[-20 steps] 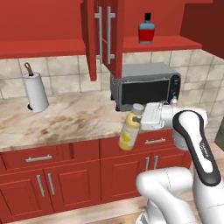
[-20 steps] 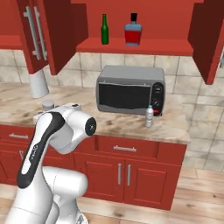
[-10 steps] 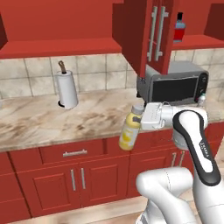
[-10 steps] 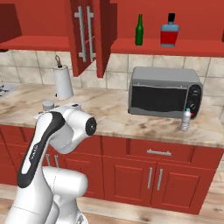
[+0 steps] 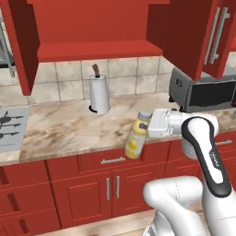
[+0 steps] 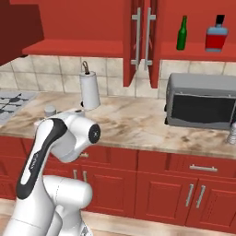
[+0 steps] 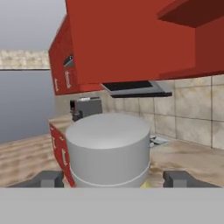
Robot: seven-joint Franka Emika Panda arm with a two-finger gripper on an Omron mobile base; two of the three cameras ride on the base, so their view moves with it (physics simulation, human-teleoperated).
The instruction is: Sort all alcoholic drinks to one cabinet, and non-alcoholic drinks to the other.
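Juice bottle (image 5: 136,138) seemingly in claw (image 5: 148,123).

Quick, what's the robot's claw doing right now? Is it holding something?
Claw: closed around the pale-yellow juice bottle, gripping it just under its grey-white cap.
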